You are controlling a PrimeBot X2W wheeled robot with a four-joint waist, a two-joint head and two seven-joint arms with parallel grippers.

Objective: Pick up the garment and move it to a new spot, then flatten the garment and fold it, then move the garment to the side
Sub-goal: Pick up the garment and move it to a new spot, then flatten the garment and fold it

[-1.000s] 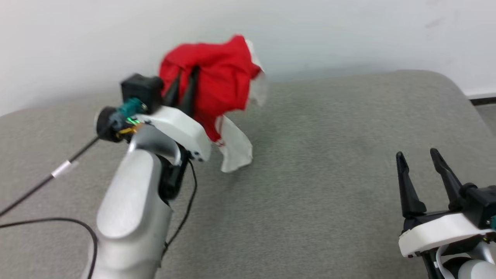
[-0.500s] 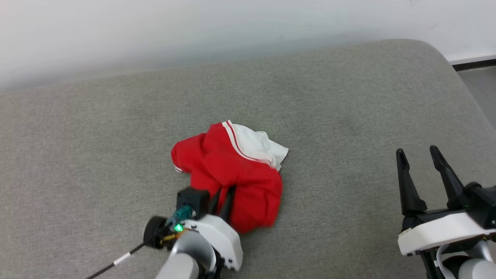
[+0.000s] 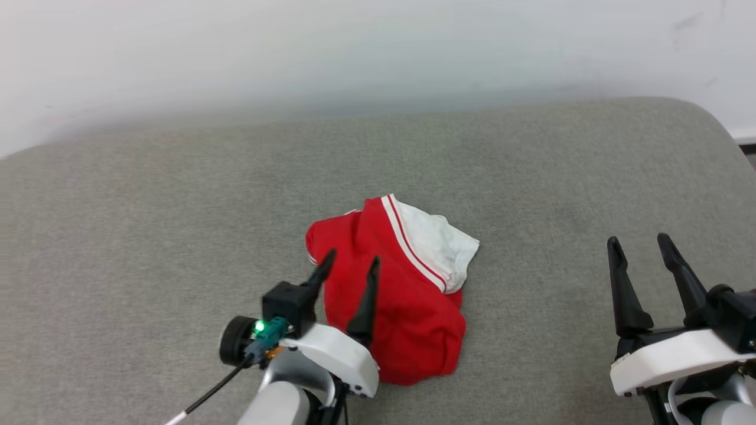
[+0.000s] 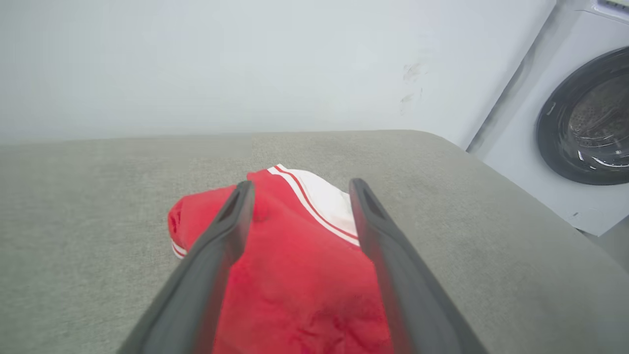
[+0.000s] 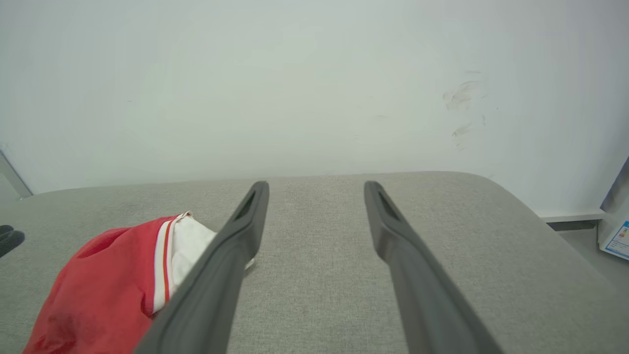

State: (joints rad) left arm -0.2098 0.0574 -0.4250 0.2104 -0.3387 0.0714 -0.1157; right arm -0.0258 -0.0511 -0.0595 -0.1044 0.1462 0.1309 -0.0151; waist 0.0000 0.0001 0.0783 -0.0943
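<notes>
The garment (image 3: 407, 307) lies crumpled in a heap on the grey cushion (image 3: 177, 206), red cloth with a white sleeve and striped trim turned up at its far right. My left gripper (image 3: 351, 262) stands open over the heap's near left part, its fingers apart with red cloth showing between them. In the left wrist view the garment (image 4: 295, 275) lies under the left gripper (image 4: 300, 189). My right gripper (image 3: 639, 243) is open at the lower right, off the cloth. The right wrist view has the garment (image 5: 108, 290) left of the right gripper (image 5: 316, 189).
A pale wall (image 3: 378, 53) runs behind the cushion. A white washing machine (image 4: 580, 123) with a dark round door stands past the cushion's right end. A black cable (image 3: 207, 392) trails from my left wrist. Bare cushion surrounds the heap.
My left gripper carried the garment down from high near the wall onto the cushion, then opened and let it go. The head camera shifted. My right gripper stayed open in place.
</notes>
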